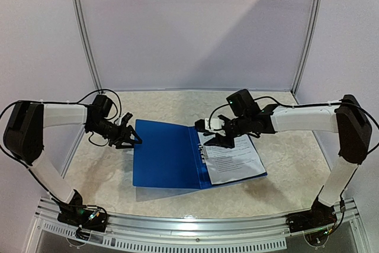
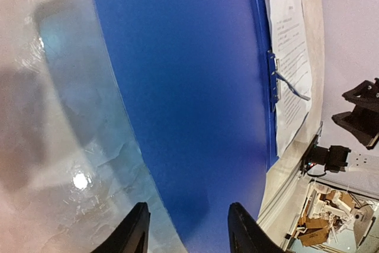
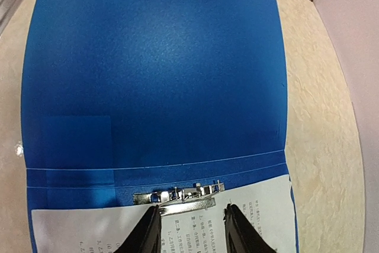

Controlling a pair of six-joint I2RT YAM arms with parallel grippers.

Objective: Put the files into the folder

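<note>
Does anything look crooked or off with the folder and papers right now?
Nothing looks spilled or torn. One oddity: the metal clip at the spine of the folder seems to have its lever sticking up at an angle over the files, not pressed flat.

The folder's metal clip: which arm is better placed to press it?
Right, probably: the right claw hangs directly over the clip, while the left claw sits at the folder's outer edge.

Beige marbled table; metal rail along near edge; pale walls; cardboard clutter beyond.
</note>
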